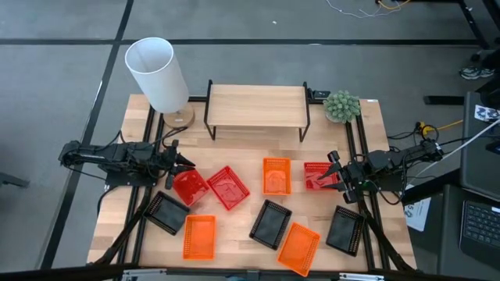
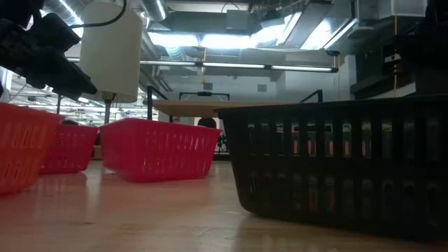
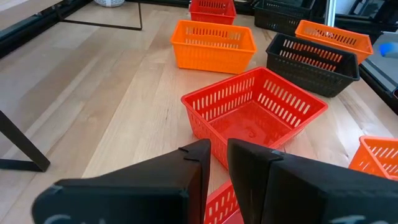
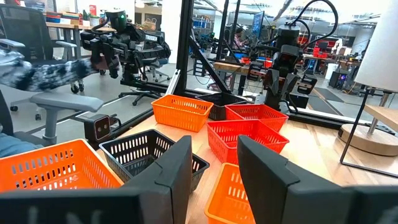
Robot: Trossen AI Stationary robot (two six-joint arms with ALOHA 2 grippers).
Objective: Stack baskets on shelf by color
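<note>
Three red, three orange and three black baskets lie upright on the table in front of the shelf (image 1: 258, 105), which stands at the far edge. My left gripper (image 1: 181, 164) (image 3: 217, 149) hovers over the far-left rim of the leftmost red basket (image 1: 189, 187) (image 3: 219, 202). It is open by only a narrow gap and touches nothing. A second red basket (image 1: 228, 187) (image 3: 255, 109) sits just to its right. My right gripper (image 1: 336, 176) (image 4: 214, 146) is open at the right end of the third red basket (image 1: 316, 176). That basket is out of sight in the right wrist view.
A white lamp (image 1: 160, 74) and a small green plant (image 1: 342, 105) flank the shelf. Orange baskets (image 1: 276, 176) (image 1: 199, 236) (image 1: 299, 246) and black ones (image 1: 166, 212) (image 1: 271, 222) (image 1: 344, 228) crowd the near half. A person's sleeve (image 4: 37, 68) shows beyond the table.
</note>
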